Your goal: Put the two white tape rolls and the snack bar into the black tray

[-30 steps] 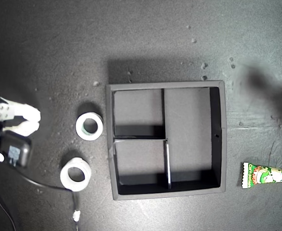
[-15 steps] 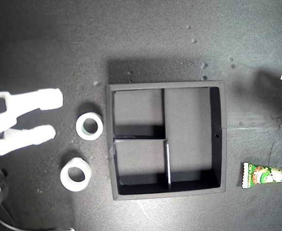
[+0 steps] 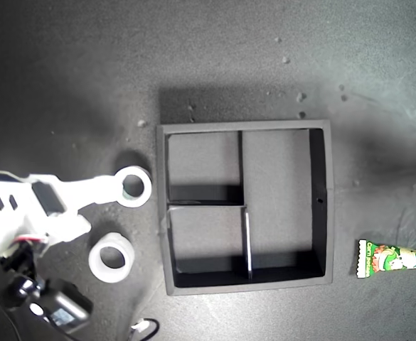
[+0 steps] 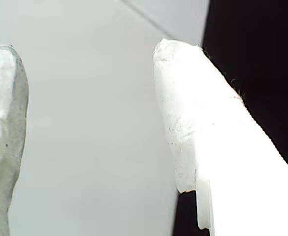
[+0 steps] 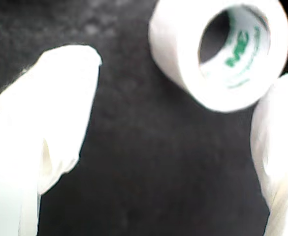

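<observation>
Two white tape rolls lie on the dark tabletop: one (image 3: 132,186) farther away, one (image 3: 112,258) nearer, both at the exterior view's left. There is one black tray (image 3: 321,199) with three compartments, two small and one long, and one snack bar (image 3: 396,258).

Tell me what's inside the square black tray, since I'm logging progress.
Nothing: the square matte black tray shows three bare compartments, though shadow darkens strips along some walls. Both white tape rolls and the snack bar lie outside.
</observation>
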`<act>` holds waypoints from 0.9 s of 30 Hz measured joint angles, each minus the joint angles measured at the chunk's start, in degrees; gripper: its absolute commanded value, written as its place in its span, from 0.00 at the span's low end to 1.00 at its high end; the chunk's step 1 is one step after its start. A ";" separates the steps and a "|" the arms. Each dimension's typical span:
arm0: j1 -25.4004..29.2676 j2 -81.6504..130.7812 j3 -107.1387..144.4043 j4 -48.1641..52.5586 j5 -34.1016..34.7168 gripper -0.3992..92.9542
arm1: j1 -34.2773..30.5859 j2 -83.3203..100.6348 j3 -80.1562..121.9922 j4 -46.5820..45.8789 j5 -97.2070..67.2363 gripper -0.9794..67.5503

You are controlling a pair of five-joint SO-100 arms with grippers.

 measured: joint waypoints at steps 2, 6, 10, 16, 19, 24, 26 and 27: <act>0.26 -2.11 0.00 -1.85 0.00 0.25 | -2.11 -10.02 -6.59 -0.18 -1.76 0.25; 0.18 -5.89 0.00 -4.48 0.62 0.24 | -4.92 -24.70 -19.86 1.14 -2.90 0.25; 0.18 -11.34 -1.67 -5.27 2.02 0.24 | -7.65 -34.19 -28.48 3.25 -1.23 0.24; -1.49 -18.98 -5.19 -5.36 2.55 0.23 | -10.99 -52.03 -40.96 10.37 3.34 0.23; -2.99 -21.62 -5.89 -5.36 2.55 0.20 | -14.06 -61.08 -48.96 18.98 7.47 0.22; -6.59 -27.69 -8.96 -4.75 1.49 0.10 | -21.62 -64.34 -49.13 29.09 23.91 0.33; -8.26 -30.94 -12.04 -2.64 1.58 0.05 | -25.66 -64.25 -46.67 32.08 33.49 0.38; -8.96 -32.17 -13.62 -1.49 1.58 0.03 | -27.86 -64.34 -45.79 33.40 38.41 0.38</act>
